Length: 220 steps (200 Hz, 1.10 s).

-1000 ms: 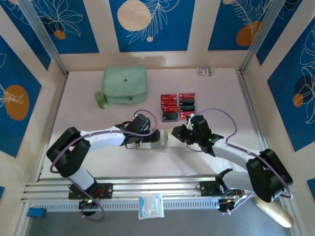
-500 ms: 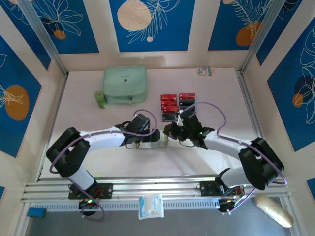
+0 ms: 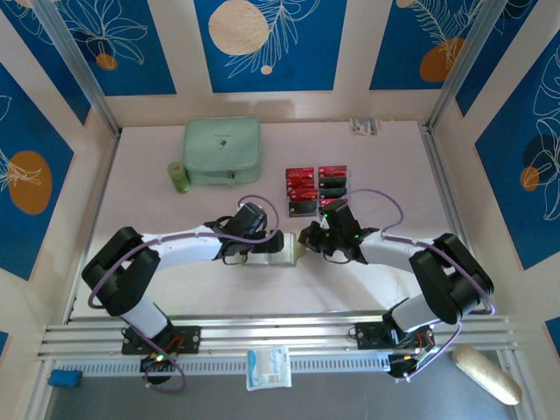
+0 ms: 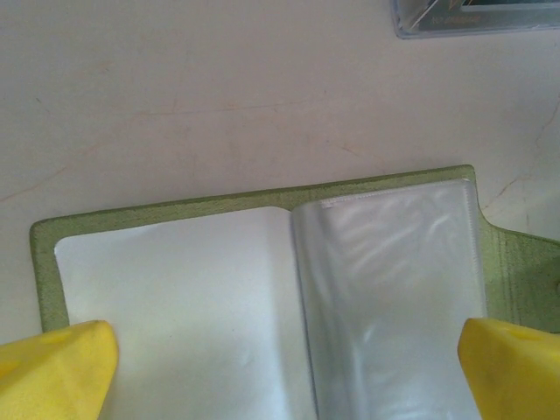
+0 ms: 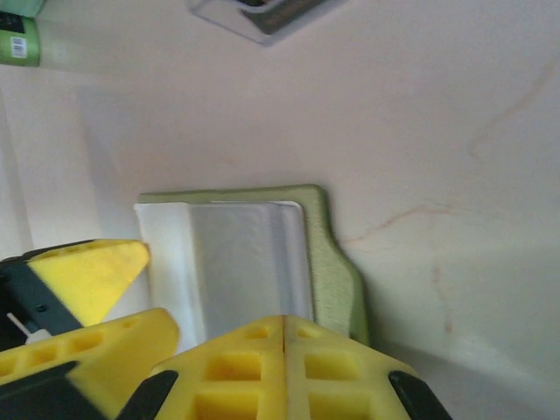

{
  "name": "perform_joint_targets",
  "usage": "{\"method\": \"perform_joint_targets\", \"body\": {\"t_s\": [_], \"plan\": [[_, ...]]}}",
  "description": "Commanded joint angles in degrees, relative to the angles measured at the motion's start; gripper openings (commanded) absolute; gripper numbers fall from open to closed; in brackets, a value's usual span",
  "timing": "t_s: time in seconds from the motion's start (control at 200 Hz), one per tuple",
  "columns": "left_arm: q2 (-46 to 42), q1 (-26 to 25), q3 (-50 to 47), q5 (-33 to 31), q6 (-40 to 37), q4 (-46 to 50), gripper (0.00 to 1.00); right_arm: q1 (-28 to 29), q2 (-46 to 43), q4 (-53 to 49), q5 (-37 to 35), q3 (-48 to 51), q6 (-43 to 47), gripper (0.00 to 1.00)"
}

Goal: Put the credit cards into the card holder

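Card holder: here it is, the card holder (image 3: 282,249), lying open and flat on the table (image 3: 394,166), silvery inside up, right between the two grippers.
Left gripper: the left gripper (image 4: 280,385) has its jaws spread as wide as they go, one yellow fingertip (image 4: 52,367) at each side edge of the open holder, so the whole spread sits between the jaws.
Right gripper: the right gripper (image 5: 284,367) has its jaws pressed together, pad to pad. The tips hang over the near edge of the holder's clear pocket.
Left wrist view: the close look at the inside! A plain pale panel lies toward the left finger and a glossy clear pocket toward the right finger, with an olive border all round and the tab poking out past the right finger.
Right wrist view: the holder (image 5: 337,262) from the tab end, its olive edge curving just ahead of the closed tips, and a yellow finger of the left gripper off to the side.
Credit cards: the credit cards (image 3: 302,185), red and dark, lie in two columns beyond both pairs of jaws, apart from the holder.
Tray: a clear tray (image 4: 398,24) shows its corner well ahead of the left jaws.
Further out: the top view gives the mint zip case (image 3: 222,150), far beyond the left gripper (image 3: 267,248).
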<state>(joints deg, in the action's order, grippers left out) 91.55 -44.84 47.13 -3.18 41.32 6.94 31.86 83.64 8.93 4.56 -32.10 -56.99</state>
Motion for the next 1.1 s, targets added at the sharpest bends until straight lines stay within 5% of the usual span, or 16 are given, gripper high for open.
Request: {"method": "perform_joint_targets", "body": {"t_s": [0.0,0.64,1.095], "plan": [[-1.5,0.5,-1.0,-1.7,-2.6,1.8,1.0,-0.5,1.3,-0.4,-0.7,1.5,0.0,0.0],[-0.3,0.3,-3.4,-2.7,-7.2,-2.0,1.0,1.7,0.6,-6.4,2.0,-6.0,5.7,0.0],[-1.3,0.2,-4.1,-3.4,-8.0,-2.8,1.0,4.2,8.1,-9.1,2.7,-13.3,8.4,0.0]]}}
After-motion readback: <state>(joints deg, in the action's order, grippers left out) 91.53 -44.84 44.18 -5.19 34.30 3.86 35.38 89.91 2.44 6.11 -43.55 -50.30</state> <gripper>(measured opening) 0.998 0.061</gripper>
